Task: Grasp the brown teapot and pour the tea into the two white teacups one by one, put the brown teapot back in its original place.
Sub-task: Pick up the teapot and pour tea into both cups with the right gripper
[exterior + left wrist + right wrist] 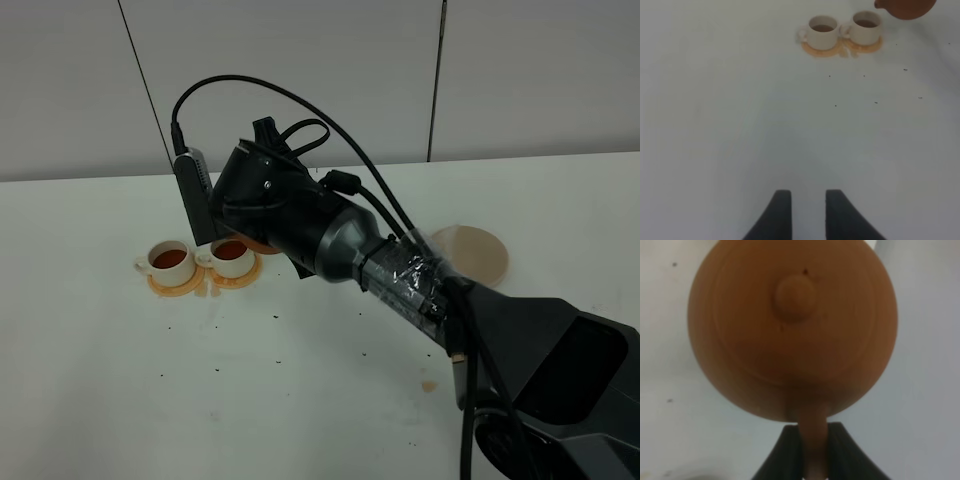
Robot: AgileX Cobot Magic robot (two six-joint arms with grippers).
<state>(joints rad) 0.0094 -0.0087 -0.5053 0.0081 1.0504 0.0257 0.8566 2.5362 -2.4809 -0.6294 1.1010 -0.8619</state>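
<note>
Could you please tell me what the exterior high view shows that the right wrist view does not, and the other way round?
Only the exterior high view shows the two white teacups, both holding dark tea on orange coasters, the empty beige saucer further right, and the right arm reaching across the table. Only the right wrist view shows the right gripper shut on the handle of the brown teapot, with the knobbed lid seen straight on. Both share the teapot, though the high view shows only a sliver of it behind the arm, and the white tabletop.
</note>
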